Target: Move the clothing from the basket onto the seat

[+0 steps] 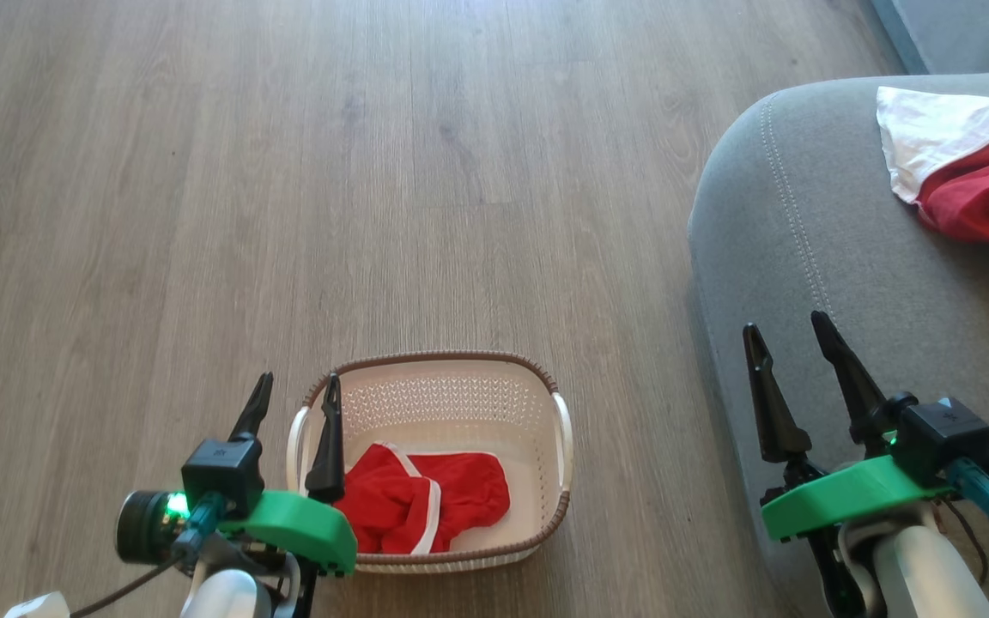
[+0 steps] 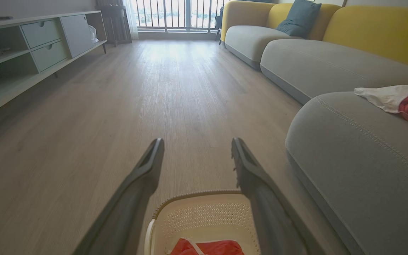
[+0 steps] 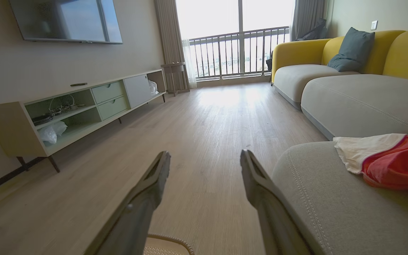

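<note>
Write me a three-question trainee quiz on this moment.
1. Where does the red garment nearest the left jaws lie? A: in the basket; B: on the floor; C: on the seat.
2. True or false: a second garment already lies on the seat.
3. Fill in: both arms' jaws stand ___ and hold nothing.
Key: 1 A; 2 true; 3 open.
</note>
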Controlling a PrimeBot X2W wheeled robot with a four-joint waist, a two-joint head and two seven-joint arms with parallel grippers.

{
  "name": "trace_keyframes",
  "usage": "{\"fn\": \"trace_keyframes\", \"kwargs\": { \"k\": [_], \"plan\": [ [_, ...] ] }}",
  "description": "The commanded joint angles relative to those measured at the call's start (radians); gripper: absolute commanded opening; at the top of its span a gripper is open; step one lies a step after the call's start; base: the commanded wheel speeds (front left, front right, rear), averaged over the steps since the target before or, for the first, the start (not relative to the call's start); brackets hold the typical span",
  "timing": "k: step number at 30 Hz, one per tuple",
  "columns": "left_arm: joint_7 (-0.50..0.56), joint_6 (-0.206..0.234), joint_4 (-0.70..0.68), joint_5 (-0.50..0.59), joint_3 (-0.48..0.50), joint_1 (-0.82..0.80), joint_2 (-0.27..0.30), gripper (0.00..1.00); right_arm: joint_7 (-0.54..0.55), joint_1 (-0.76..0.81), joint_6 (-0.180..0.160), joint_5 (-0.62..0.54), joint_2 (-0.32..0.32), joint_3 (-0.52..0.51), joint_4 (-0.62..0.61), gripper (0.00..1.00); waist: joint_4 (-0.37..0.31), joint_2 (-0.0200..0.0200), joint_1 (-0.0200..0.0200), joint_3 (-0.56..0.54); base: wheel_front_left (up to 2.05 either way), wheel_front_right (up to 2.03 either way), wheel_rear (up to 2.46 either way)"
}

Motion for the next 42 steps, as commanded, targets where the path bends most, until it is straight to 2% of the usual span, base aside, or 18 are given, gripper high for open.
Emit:
{"fn": "trace_keyframes", "kwargs": {
  "k": [1, 14, 22, 28, 32, 33, 34, 38, 42],
  "plan": [
    [-0.005, -0.002, -0.025, 0.006, 0.033, -0.024, 0.002, 1.0, -0.009, -0.025, 0.0, 0.006, 0.005, 0.019, -0.027, 1.0, 0.0, 0.0, 0.0, 0.001, 0.0, 0.0, 0.0],
    [-0.005, -0.007, -0.023, 0.009, 0.029, -0.037, 0.002, 1.0, -0.009, -0.044, 0.0, 0.01, 0.012, 0.021, -0.045, 1.0, -0.012, 0.0, 0.0, 0.038, 0.0, 0.0, 0.0],
    [-0.005, -0.022, 0.007, 0.007, 0.013, -0.078, 0.002, 1.0, -0.009, -0.066, 0.0, 0.006, 0.01, 0.014, -0.057, 1.0, -0.025, 0.0, 0.0, 0.129, 0.0, 0.0, 0.0],
    [-0.005, -0.078, 0.107, 0.072, -0.003, -0.167, 0.004, 1.0, -0.009, -0.099, 0.0, -0.004, 0.017, 0.009, -0.074, 1.0, -0.055, 0.0, 0.0, 0.299, 0.0, 0.0, 0.0],
    [-0.005, -0.107, 0.2, 0.12, -0.009, -0.25, 0.03, 1.0, -0.009, -0.132, 0.0, -0.007, 0.025, -0.001, -0.087, 1.0, -0.088, 0.0, 0.0, 0.433, 0.0, 0.0, 0.0],
    [-0.005, -0.107, 0.2, 0.12, -0.009, -0.25, 0.03, 1.0, -0.009, -0.132, 0.0, -0.007, 0.025, -0.001, -0.087, 1.0, -0.088, 0.0, 0.0, 0.433, 0.0, 0.0, 0.0],
    [-0.005, -0.125, 0.289, 0.153, -0.032, -0.299, 0.054, 1.0, -0.009, -0.146, 0.0, -0.007, 0.03, -0.009, -0.092, 1.0, -0.1, 0.0, 0.0, 0.481, 0.0, 0.0, 0.0],
    [-0.005, -0.153, 0.462, 0.217, -0.085, -0.417, 0.106, 1.0, -0.009, -0.169, 0.0, -0.007, 0.039, -0.007, -0.097, 1.0, -0.135, 0.0, 0.0, 0.589, 0.0, 0.0, 0.0],
    [-0.005, -0.16, 0.608, 0.291, -0.151, -0.536, 0.155, 1.0, -0.009, -0.189, 0.0, -0.001, 0.044, 0.001, -0.098, 1.0, -0.174, 0.0, 0.0, 0.677, 0.0, 0.0, 0.0]
  ]
}}
